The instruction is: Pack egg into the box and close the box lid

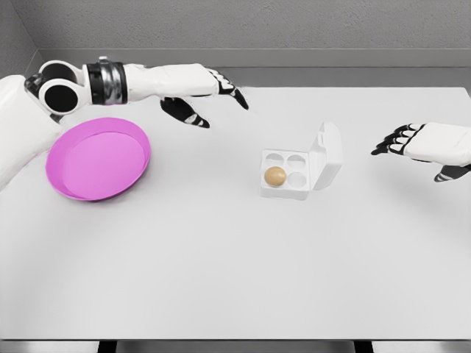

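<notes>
The egg (275, 176) is sitting in the near-left cup of the box (287, 175) at mid-desk (221, 265), and the lid (329, 156) is standing open on the box's right side. My right hand (412, 141), fingers spread and holding nothing, is hovering just right of that lid, nearer than my left hand (210, 92), also spread, beyond the pink bowl (98, 159).
</notes>
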Robot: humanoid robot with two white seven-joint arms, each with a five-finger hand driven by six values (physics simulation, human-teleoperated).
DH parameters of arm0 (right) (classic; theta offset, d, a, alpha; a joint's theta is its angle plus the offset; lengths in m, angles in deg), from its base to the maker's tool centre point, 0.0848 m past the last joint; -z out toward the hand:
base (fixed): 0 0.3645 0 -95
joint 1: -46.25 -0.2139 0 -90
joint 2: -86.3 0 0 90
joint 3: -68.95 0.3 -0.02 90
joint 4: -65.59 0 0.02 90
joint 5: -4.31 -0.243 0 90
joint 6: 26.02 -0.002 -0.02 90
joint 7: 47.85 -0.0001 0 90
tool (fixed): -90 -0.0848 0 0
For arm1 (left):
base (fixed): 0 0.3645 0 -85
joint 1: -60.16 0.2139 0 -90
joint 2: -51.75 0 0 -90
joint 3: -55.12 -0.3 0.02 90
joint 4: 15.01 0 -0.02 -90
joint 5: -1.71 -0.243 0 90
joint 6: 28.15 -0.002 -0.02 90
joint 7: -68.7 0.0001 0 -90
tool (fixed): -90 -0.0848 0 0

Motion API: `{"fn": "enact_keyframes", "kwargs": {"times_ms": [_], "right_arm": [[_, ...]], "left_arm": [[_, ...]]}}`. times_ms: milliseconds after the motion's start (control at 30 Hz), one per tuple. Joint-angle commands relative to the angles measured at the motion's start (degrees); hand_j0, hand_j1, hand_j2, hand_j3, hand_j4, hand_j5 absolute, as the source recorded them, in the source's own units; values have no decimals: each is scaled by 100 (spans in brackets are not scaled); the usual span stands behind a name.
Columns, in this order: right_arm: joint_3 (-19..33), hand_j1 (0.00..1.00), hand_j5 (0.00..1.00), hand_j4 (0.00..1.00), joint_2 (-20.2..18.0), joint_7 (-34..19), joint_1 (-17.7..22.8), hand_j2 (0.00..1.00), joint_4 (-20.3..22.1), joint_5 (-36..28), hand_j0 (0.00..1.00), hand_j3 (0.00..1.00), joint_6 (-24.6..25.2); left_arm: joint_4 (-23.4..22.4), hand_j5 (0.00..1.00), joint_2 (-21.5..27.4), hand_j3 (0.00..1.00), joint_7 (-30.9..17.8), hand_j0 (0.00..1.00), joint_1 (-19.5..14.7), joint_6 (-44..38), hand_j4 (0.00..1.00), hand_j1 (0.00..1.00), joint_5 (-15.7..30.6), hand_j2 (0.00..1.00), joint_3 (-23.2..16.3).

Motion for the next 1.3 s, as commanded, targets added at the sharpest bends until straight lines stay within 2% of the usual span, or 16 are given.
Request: {"fn": "enact_keyframes", "kwargs": {"times_ms": [0,33,100,233,433,600,800,900,1000,1067,1133,1200,1267], "right_arm": [[1,100,100,100,8,2,0,100,147,-26,100,100,15],[1,100,100,100,17,2,0,100,208,-35,100,100,15],[1,100,100,100,43,2,-9,100,217,-35,100,100,15],[1,100,100,100,96,2,-9,100,278,-35,100,100,15],[-228,100,100,100,114,2,9,100,824,-26,100,100,15],[-315,100,100,100,158,2,-9,100,850,-26,100,100,15],[-315,100,100,100,184,2,-18,100,1184,-44,100,100,15],[-315,100,100,100,316,2,-35,100,1342,-52,100,100,15],[-307,100,100,100,325,2,-70,100,1342,-422,100,100,15],[-289,100,100,100,325,2,-105,100,1333,-430,100,100,15],[-35,100,100,100,272,2,-105,100,1228,-940,100,100,15],[502,100,100,100,237,2,-105,100,956,-1028,100,100,15],[581,100,100,100,219,2,-44,100,525,-1063,100,100,15]], "left_arm": [[-38,100,606,100,13,100,0,-15,100,100,270,100,49],[-20,100,799,100,4,100,9,-15,100,100,279,100,102],[-126,100,747,100,-22,100,185,-15,100,100,270,100,137],[-819,100,800,100,-31,100,185,-15,100,100,270,100,137],[-908,100,852,100,-22,100,176,-15,100,100,270,100,146],[-899,100,923,100,-22,100,176,-15,100,100,287,100,137],[-882,100,1011,100,-22,100,176,-15,100,100,287,100,137],[-873,100,1011,100,-22,100,185,-15,100,100,287,100,137],[-864,100,1011,100,-22,100,185,-15,100,100,287,100,137],[-864,100,1011,100,-22,100,185,-15,100,100,287,100,137],[-864,100,1002,100,-22,100,185,-15,100,100,287,100,128],[-873,100,1011,100,-22,100,185,-15,100,100,287,100,128],[-908,100,984,100,-22,100,193,-15,100,100,279,100,128]]}}
